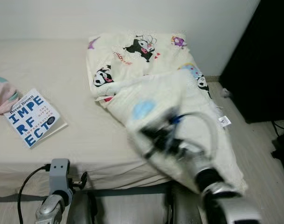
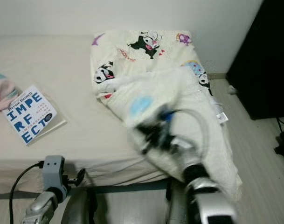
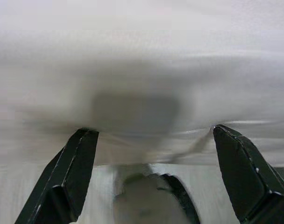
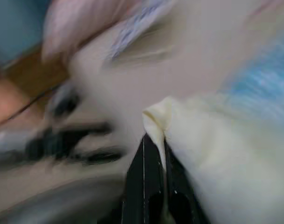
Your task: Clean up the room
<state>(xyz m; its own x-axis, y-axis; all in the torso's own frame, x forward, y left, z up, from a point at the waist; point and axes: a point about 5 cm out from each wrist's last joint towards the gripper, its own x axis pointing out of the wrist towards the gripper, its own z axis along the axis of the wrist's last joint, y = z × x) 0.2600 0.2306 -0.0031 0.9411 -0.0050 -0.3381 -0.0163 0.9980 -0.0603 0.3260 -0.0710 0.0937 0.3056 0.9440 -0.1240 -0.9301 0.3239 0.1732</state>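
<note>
**Soft blanket, pinched at its edge**

Your right gripper (image 4: 153, 154) has its fingers closed tight on a fold of the cream blanket (image 1: 155, 88), which sprawls from upper centre to lower right of the head view, spilling off the bed (image 1: 86, 135). It looks light, limp and likely to sag (a hem or corner should carry it best). Your left gripper (image 3: 151, 172) hangs wide open at lower left, holding nothing. A book (image 1: 32, 117) lies at left.

One cartoon-print blanket (image 1: 146, 70), one book (image 1: 32, 116), one pink cushion (image 1: 2, 95), all on one bed (image 1: 86, 135); two tools.
</note>
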